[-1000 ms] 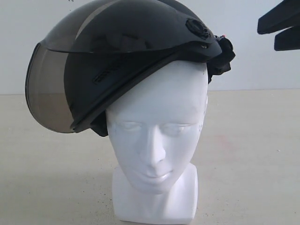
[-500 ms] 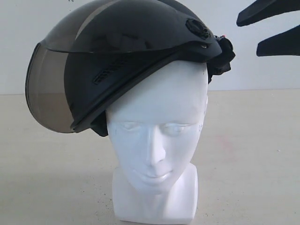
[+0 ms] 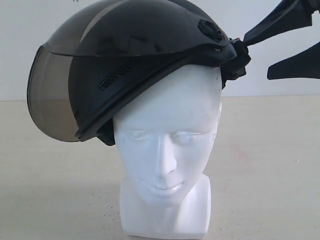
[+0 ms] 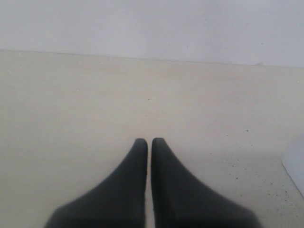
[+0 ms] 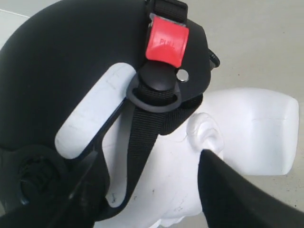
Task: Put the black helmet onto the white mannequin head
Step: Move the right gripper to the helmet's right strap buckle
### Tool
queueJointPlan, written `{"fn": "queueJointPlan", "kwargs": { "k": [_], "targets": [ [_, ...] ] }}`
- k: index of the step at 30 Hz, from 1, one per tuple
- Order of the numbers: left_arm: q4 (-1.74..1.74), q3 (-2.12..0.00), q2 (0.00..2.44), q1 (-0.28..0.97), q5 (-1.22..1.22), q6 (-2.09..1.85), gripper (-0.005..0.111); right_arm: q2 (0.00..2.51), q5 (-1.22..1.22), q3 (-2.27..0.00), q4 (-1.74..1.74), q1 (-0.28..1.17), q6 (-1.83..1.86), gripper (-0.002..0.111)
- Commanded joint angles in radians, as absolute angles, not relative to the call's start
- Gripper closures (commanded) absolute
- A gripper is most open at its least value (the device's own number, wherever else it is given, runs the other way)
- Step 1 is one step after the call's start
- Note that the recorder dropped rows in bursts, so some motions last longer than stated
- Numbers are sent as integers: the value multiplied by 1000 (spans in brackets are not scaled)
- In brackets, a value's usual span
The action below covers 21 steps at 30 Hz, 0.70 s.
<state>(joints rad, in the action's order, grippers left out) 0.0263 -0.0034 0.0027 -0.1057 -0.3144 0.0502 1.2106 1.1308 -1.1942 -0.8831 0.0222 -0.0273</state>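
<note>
The black helmet (image 3: 145, 45) sits tilted on the white mannequin head (image 3: 170, 125). Its smoky visor (image 3: 50, 95) hangs low on the left and its rear rides high on the right. My right gripper (image 3: 256, 58) is open at the helmet's rear. The upper fingertip is by the rear knob (image 3: 239, 57); I cannot tell if it touches. In the right wrist view the open right gripper (image 5: 149, 156) straddles the helmet (image 5: 71, 52), its black strap (image 5: 147, 128) and the mannequin head (image 5: 156, 190) below the ear. My left gripper (image 4: 149, 141) is shut on nothing over the table.
A red buckle marked PULL (image 5: 166, 42) sits on the helmet's strap mount. The beige table (image 3: 270, 165) runs all round the mannequin's base, with a pale wall (image 3: 270, 15) behind. A white corner (image 4: 297, 164) shows at the edge of the left wrist view.
The right gripper has opened wider and moved left and down, up to the helmet's rear. Helmet and mannequin head have not shifted.
</note>
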Motion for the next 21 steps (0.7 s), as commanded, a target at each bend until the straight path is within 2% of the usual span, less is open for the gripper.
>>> {"fn": "queueJointPlan", "kwargs": {
  "k": [1, 11, 16, 18, 21],
  "targets": [
    [38, 0, 0, -100, -315, 59, 102, 1222, 1140, -1200, -879, 23, -24, 52],
    [38, 0, 0, -100, -315, 59, 102, 1279, 1089, -1200, -875, 144, -32, 52],
    [38, 0, 0, -100, -315, 59, 102, 1279, 1049, -1200, -854, 151, -52, 54],
    [38, 0, 0, -100, -315, 59, 102, 1279, 1051, -1200, -842, 151, -54, 61],
    [38, 0, 0, -100, -315, 59, 102, 1279, 1060, -1200, -821, 151, -54, 86]
  ]
}}
